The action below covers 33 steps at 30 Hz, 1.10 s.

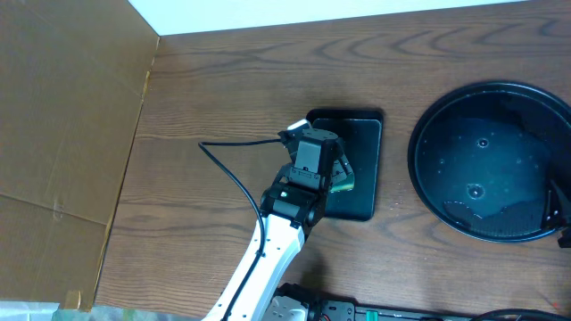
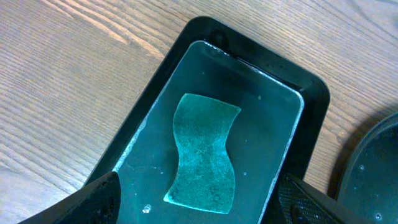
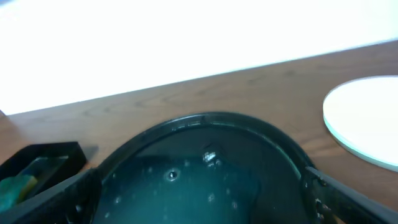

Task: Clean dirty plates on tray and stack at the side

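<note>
The round black tray (image 1: 446, 107) stands at the right, wet with droplets, and no plate lies in it. One white plate (image 3: 367, 118) rests on the table past the tray's rim (image 3: 205, 118), seen only in the right wrist view. My left gripper (image 1: 332, 176) (image 2: 199, 208) hangs open over the green sponge (image 2: 205, 155), its fingers either side of the sponge's near end and apart from it. My right gripper (image 1: 559, 207) (image 3: 202, 205) stands open at the tray's right side, with nothing between its fingers (image 3: 354, 199).
The sponge lies in a small rectangular black tray (image 1: 366, 192) holding water, mid-table. A cardboard wall (image 1: 62, 134) stands at the left. A black cable (image 1: 232, 178) runs along the left arm. A power strip (image 1: 357, 312) lies at the front edge.
</note>
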Tool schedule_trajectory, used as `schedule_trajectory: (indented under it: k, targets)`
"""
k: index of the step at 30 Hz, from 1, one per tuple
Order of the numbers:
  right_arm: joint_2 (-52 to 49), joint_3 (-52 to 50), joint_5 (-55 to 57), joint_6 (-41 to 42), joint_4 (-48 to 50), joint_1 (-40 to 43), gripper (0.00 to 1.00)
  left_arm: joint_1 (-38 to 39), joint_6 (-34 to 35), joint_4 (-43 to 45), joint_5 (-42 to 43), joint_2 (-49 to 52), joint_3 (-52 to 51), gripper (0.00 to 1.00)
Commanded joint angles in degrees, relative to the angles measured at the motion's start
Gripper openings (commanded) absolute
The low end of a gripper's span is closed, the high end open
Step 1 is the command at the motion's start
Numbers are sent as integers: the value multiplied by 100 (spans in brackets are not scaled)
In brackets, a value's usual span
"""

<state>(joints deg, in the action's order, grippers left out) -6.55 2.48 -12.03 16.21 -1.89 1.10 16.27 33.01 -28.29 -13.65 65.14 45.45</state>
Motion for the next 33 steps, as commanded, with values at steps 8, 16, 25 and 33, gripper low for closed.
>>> schedule_trajectory:
  k: [8, 16, 25, 33]
  targets:
    - [627, -216, 46, -778, -26, -83, 99, -20, -15, -17, -48, 24, 68, 82]
    - [627, -216, 391, -1355, -181, -83, 99, -20, -15, -17, -48, 24, 68, 82]
    - [627, -210, 754, -1631, -240, -76, 99, -20, -15, -17, -48, 24, 68, 82]
    - [627, -210, 938, -1989, -262, -76, 99, -20, -15, -17, -48, 24, 68, 82]
